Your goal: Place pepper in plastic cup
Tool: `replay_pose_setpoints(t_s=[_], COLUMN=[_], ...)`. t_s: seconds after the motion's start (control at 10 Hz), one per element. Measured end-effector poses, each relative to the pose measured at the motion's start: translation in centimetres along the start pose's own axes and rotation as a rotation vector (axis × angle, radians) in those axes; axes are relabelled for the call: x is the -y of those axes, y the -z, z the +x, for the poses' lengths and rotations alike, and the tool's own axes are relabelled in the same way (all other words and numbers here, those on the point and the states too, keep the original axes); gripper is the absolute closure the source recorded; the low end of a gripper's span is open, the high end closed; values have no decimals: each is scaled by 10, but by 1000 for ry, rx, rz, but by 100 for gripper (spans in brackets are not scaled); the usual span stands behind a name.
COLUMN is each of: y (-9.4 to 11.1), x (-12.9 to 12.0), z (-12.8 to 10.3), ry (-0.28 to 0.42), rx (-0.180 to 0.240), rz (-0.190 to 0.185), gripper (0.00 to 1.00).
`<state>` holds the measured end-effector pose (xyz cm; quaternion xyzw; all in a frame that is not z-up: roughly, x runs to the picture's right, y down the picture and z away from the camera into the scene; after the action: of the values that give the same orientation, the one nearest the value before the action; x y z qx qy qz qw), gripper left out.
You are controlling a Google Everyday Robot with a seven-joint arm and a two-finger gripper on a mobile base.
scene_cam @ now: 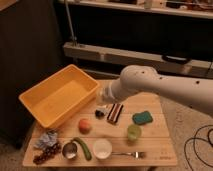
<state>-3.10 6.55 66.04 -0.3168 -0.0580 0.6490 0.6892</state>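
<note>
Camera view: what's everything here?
table: one, wooden, centre
bin: one, yellow, back left
fruit: one, orange, before bin
pepper: one, dark green, front left
metal cup: one, shiny, beside pepper
white cup: one, white, front middle
fork: one, silver, front right
plastic cup: one, light green, right half
sponge: one, teal, behind plastic cup
packet: one, dark striped, centre
grapes: one bunch, dark, left corner
arm: one, white, from right
claw: one, pale, shut, beside bin
</note>
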Motion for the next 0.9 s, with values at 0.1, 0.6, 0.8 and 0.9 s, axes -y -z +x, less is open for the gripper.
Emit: replay_pose_setpoints(t_s=[0.1, 0.6, 0.8, 0.9], y=[-11, -46, -55, -58], x=[-1, -29, -56, -65], z=[6, 12, 16, 21], ry=[24, 128, 192, 219], rx=[-16, -45, -71, -84], rz=[14, -11, -78, -110], gripper=[96, 98, 87, 83])
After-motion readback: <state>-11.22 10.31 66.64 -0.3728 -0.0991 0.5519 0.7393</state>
